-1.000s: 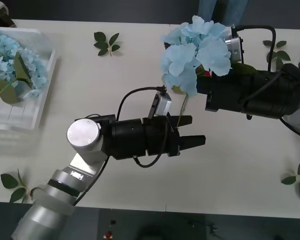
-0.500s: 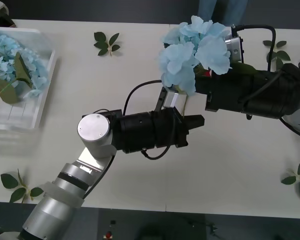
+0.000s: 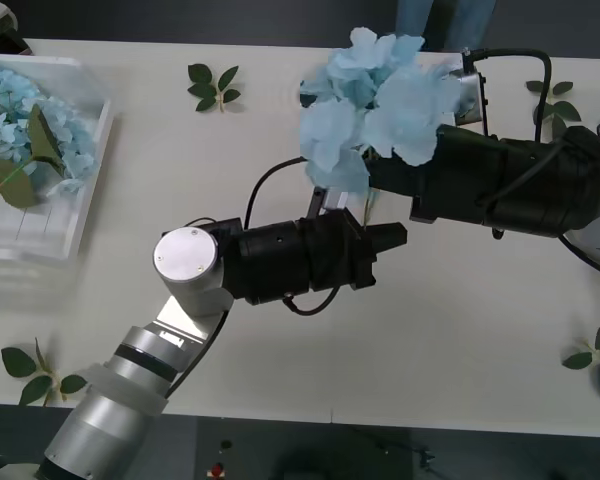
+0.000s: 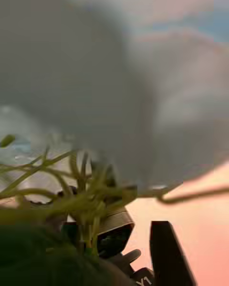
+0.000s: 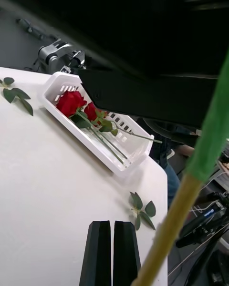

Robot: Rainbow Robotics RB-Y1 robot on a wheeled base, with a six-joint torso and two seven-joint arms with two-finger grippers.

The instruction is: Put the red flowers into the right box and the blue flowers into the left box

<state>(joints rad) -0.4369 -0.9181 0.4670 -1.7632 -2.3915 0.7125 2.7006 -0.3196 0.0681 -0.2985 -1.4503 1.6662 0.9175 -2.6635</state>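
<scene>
My right gripper (image 3: 385, 178) is letting go of a pale blue flower (image 3: 375, 95) above the middle of the table, and the bloom hides its fingers. Blurred petals (image 4: 143, 100) and green stems crowd the right wrist view. My left gripper (image 3: 398, 238) sits just below that bloom with its black fingers (image 5: 100, 252) pressed together, and the flower's green stem (image 5: 205, 157) is held between them. More blue flowers (image 3: 20, 120) lie in the left box (image 3: 80, 215). In the left wrist view, red flowers (image 5: 71, 102) lie in the right box (image 5: 138, 148).
Loose green leaf sprigs lie on the table at the back (image 3: 213, 86), front left (image 3: 35, 365), far right (image 3: 595, 360) and back right (image 3: 550, 100). The right arm's black body lies behind and to the right of the left gripper. Bare table lies between the left box and the arms.
The left gripper has shut its fingers and moved a little under the bloom. The right arm has stayed still, and its gripper has begun to open.
</scene>
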